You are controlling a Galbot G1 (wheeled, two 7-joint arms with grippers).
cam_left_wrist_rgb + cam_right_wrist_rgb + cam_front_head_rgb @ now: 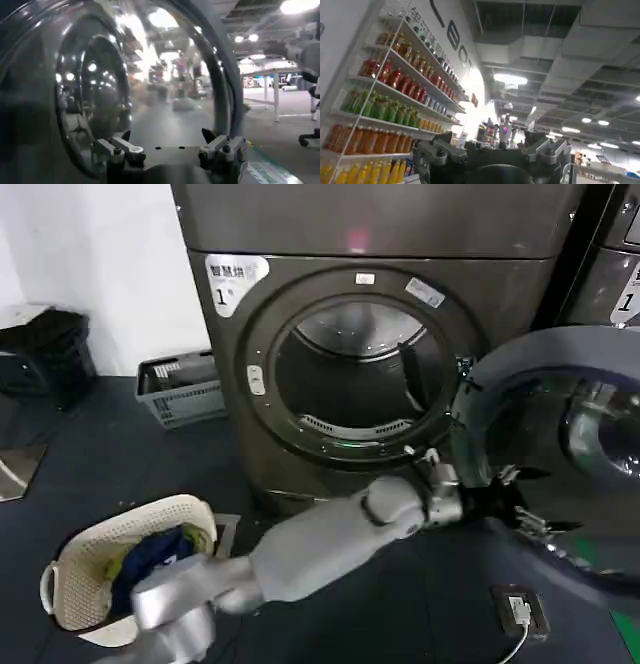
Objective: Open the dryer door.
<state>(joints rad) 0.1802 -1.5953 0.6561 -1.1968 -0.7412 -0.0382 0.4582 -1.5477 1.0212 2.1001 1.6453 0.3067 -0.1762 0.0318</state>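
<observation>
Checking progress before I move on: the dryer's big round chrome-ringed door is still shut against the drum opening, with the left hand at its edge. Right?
Not shut. In the head view the round chrome-ringed dryer door is swung wide open to the right, leaving the drum opening exposed. The left hand is indeed at the door's edge.

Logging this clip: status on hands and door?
Left hand open at the dryer door. Door swung wide open. Right hand open, pointing away. Nothing in the way.

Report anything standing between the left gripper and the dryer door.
Nothing visible stands between them. The left gripper is right at the grey plastic inner side of the large round dryer door, which is swung wide open; its open fingers point at the door's glass bowl.
</observation>
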